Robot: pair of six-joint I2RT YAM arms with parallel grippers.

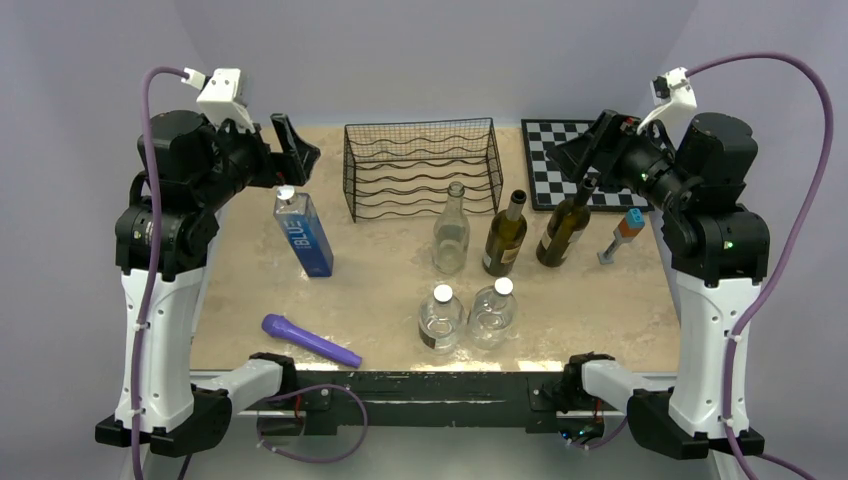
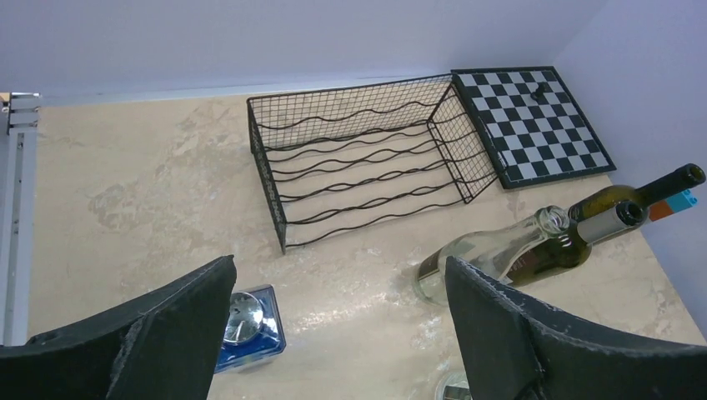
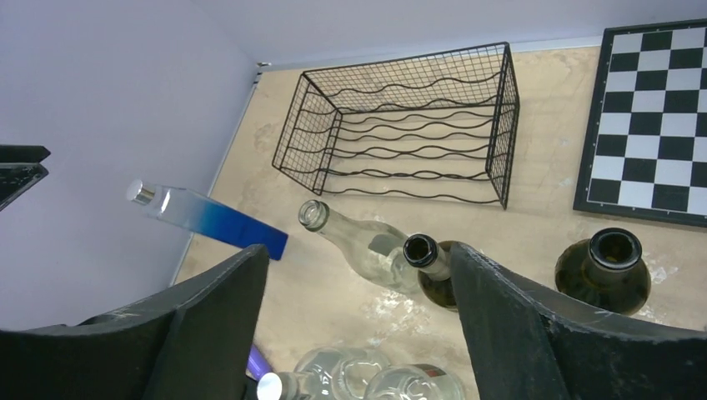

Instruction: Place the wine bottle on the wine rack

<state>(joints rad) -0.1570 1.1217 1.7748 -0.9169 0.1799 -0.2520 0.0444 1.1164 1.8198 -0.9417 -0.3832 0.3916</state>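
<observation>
The black wire wine rack (image 1: 420, 170) stands at the back middle of the table, with nothing in it; it also shows in the left wrist view (image 2: 367, 162) and the right wrist view (image 3: 408, 125). In front of it stand a clear glass bottle (image 1: 451, 232) and two dark green wine bottles (image 1: 506, 235) (image 1: 565, 225), all upright. My left gripper (image 1: 293, 150) is open and empty, raised over the back left. My right gripper (image 1: 572, 152) is open and empty, raised above the right dark bottle. Its view looks down on the bottle mouths (image 3: 421, 250) (image 3: 615, 250).
A blue square bottle (image 1: 303, 232) stands below my left gripper. Two small clear capped bottles (image 1: 441, 318) (image 1: 492, 312) stand near the front edge. A purple object (image 1: 310, 340) lies at the front left. A chessboard (image 1: 570, 160) and an orange-and-blue object (image 1: 622, 235) are at the right.
</observation>
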